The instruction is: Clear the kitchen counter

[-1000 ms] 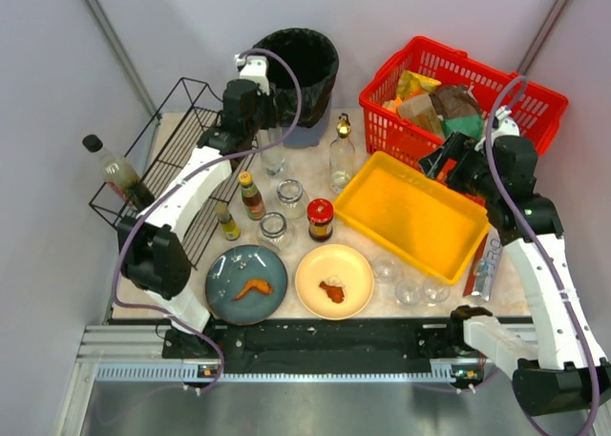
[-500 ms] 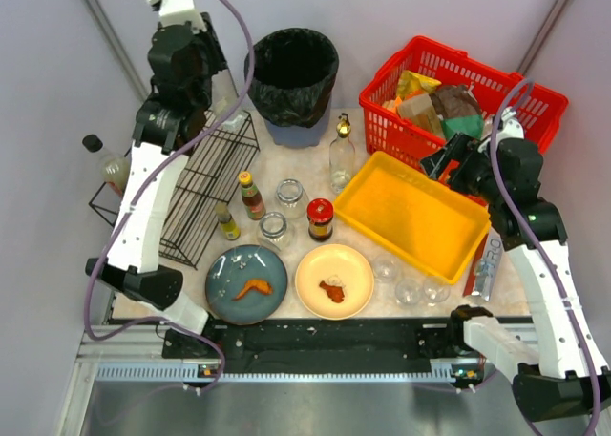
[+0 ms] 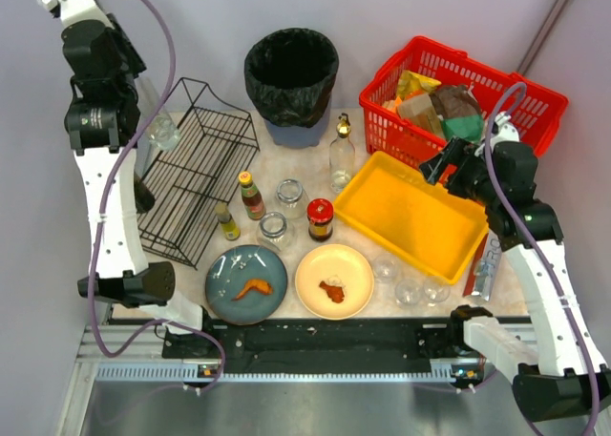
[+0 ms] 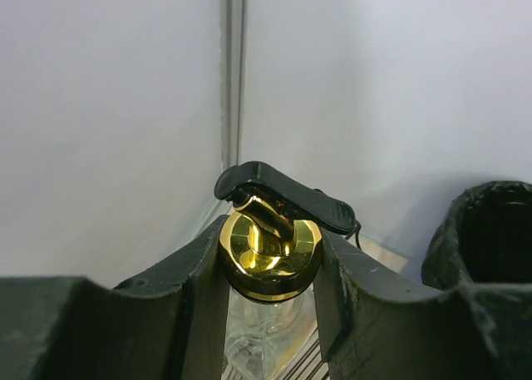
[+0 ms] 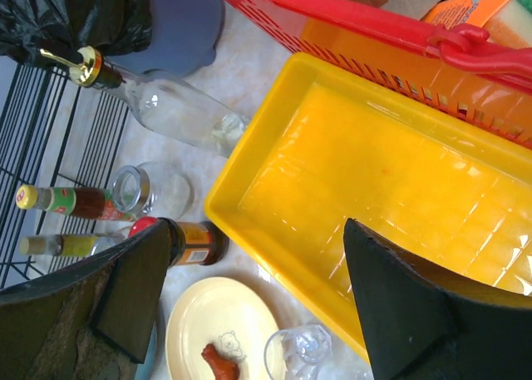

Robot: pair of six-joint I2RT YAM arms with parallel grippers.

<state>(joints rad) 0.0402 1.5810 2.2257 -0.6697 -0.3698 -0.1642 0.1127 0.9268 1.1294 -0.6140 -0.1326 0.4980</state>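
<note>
The kitchen counter [image 3: 304,161] is a beige marbled top crowded with bottles, jars, plates and glasses. My left gripper [image 3: 139,91] is raised high at the far left, above the back left corner of the black wire rack [image 3: 191,183]. It is shut on the gold pourer cap [image 4: 270,259] of a clear glass bottle [image 3: 162,129] that hangs below the fingers, off the counter. My right gripper [image 3: 441,159] is open and empty above the yellow tray [image 3: 410,212]; in the right wrist view its fingers [image 5: 125,293] stand wide apart over the tray's near side [image 5: 366,189].
A black bin [image 3: 291,73] and red basket [image 3: 458,83] stand at the back. A second clear bottle [image 3: 342,155], two sauce bottles [image 3: 251,195], a red-lidded jar [image 3: 320,218], glass jars [image 3: 290,193], a blue plate [image 3: 246,283], a cream plate [image 3: 334,280] and glasses [image 3: 385,267] fill the counter.
My left arm swung from beside the bin up and to the far left, over the rack, carrying the clear bottle with it. The right arm has barely moved.
</note>
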